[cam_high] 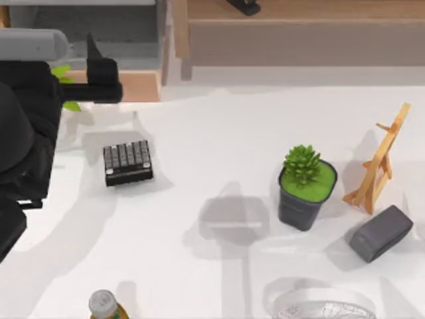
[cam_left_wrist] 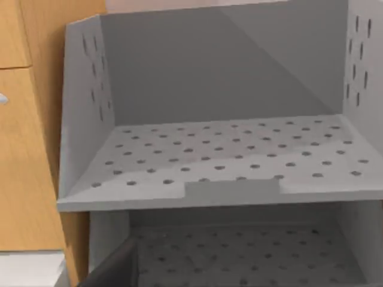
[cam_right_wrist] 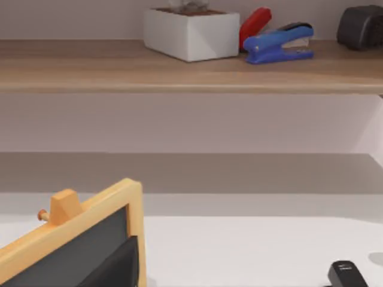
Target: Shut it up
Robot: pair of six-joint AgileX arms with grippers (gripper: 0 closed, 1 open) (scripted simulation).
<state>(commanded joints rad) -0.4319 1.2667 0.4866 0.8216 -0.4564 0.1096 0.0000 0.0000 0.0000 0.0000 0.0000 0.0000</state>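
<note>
- Top view: our left gripper [cam_high: 99,81] reaches to the far left of the table, right at the light tan front panel of the drawer [cam_high: 136,85], with an open grey compartment just above it. We judge it has pushed the panel home, since the drawer stands flush with the unit. The arm stretches forward and low from the left edge. We cannot tell whether its fingers are spread or closed.
- Left wrist view: we look into grey perforated compartments. One open compartment [cam_left_wrist: 251,257] sits below a grey shelf [cam_left_wrist: 227,158], with tan wood alongside, so the wrist is angled down towards the cabinet.
- Right wrist view: our right arm idles near the small easel blackboard [cam_right_wrist: 72,245], facing the long wooden shelf [cam_right_wrist: 179,69] carrying a blue stapler [cam_right_wrist: 278,43]. Its fingers cannot be judged.
</note>
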